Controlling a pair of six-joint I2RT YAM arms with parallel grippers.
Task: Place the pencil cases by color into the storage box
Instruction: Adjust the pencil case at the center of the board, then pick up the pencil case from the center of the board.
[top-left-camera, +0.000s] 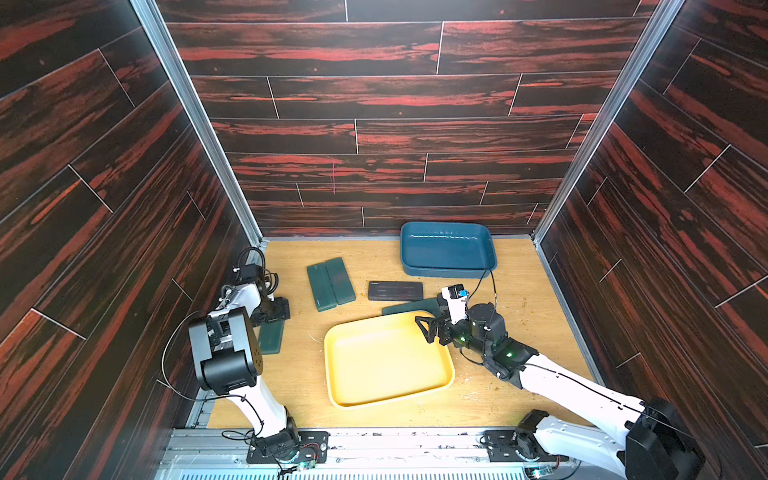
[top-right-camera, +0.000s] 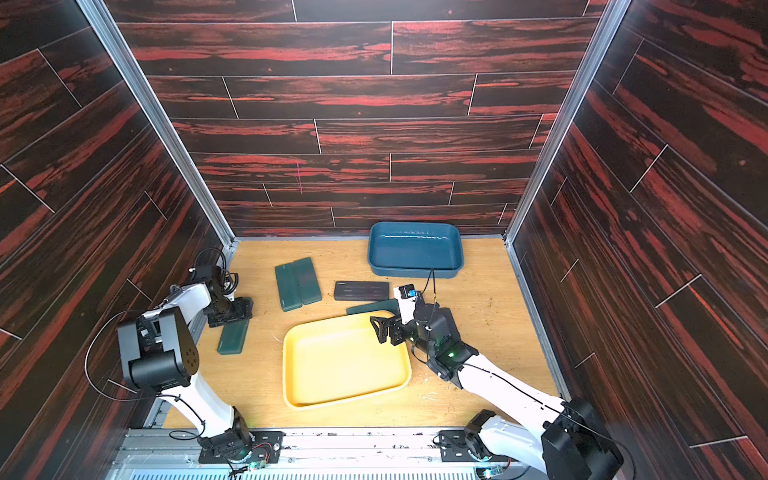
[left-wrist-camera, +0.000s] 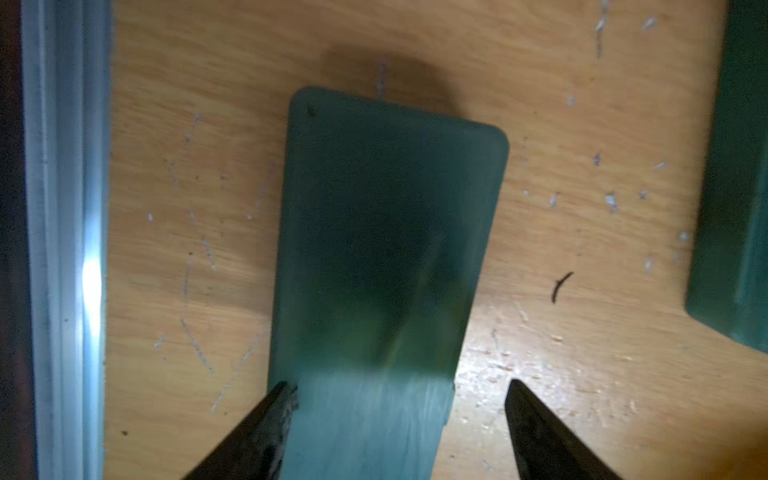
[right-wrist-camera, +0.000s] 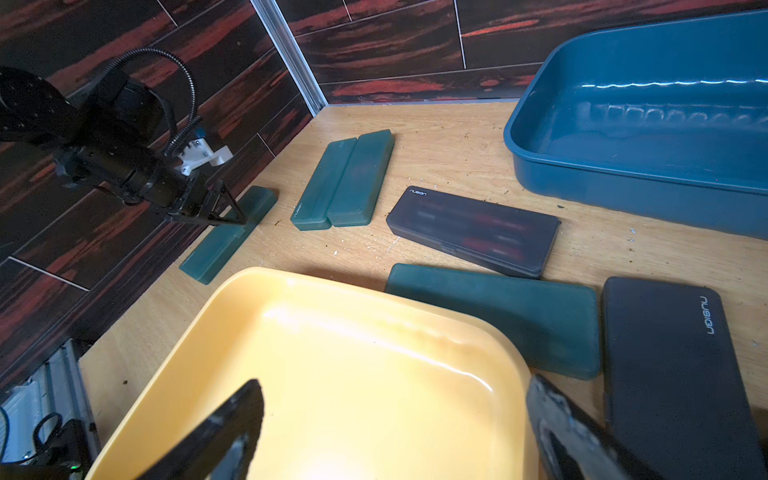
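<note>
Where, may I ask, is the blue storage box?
In both top views, the blue storage box sits by the back wall, right of centre, behind a black pencil case.

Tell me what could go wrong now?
1. The left hand straddles the flat dark green plastic pencil case near the middle of its length, with one finger touching its edge and the other apart; closing could shove it sideways.
2. Two dark green pencil cases lie touching side by side, so a finger may not fit between them.
3. Another green case lies right beside the yellow plastic tray; grabbing it might bump the tray.
</note>
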